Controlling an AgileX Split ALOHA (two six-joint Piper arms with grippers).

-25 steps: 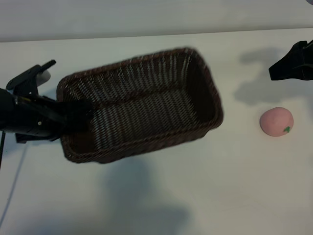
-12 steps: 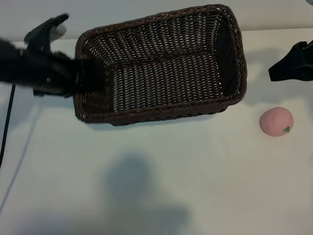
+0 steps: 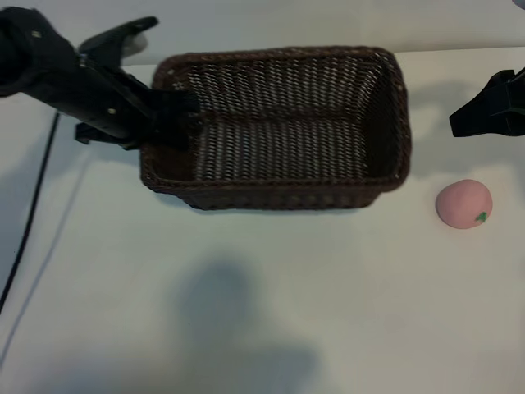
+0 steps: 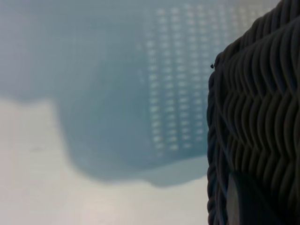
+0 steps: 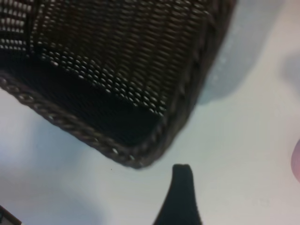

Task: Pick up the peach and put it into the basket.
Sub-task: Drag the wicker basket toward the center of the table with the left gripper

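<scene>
While the white surface (image 3: 271, 312) is lying bare beneath its shadow, we are holding the basket (image 3: 279, 131) aloft, now levelled and higher than a second ago, when it was tilted low. Our left end effector (image 3: 168, 123) is clamped narrowly on its short rim. Our right end effector (image 3: 484, 111) is hanging wide open and empty, near the peach (image 3: 463, 203), which is resting untouched on the surface, apart from the basket. So we are judging the pick already under way.
</scene>
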